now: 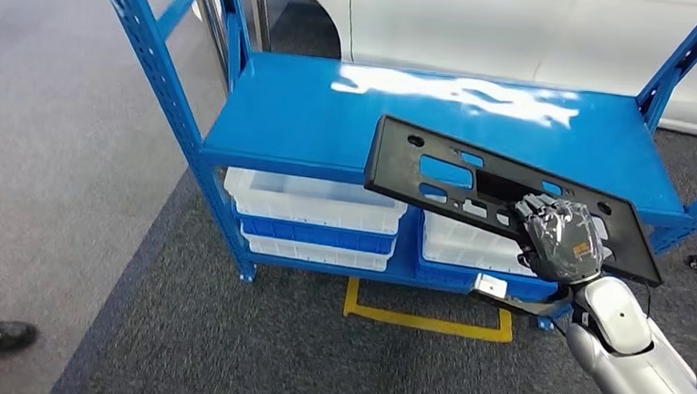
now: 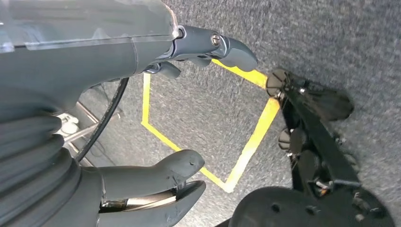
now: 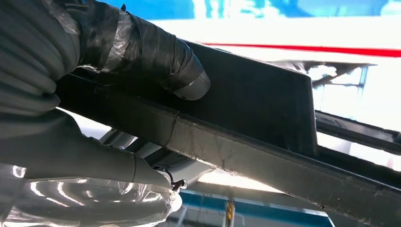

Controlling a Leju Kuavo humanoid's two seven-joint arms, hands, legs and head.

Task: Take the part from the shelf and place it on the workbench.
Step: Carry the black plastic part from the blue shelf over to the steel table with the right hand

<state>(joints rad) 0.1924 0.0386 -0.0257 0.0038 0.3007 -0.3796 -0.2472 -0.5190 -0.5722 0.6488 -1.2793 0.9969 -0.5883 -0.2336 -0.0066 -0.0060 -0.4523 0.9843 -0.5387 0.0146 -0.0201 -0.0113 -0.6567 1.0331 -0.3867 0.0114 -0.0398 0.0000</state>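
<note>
No text, label, brand or number can be read anywhere. The right hand (image 1: 560, 237) carries a small orange patch on its back, too small and blurred to make out. A small white block sits on a bracket fixed to that arm's wrist, in front of the shelf (image 1: 313, 122), and its face is blank at this size. The one floor sign is a yellow line (image 1: 424, 322) on the carpet just in front of the shelf, with no lettering.
</note>
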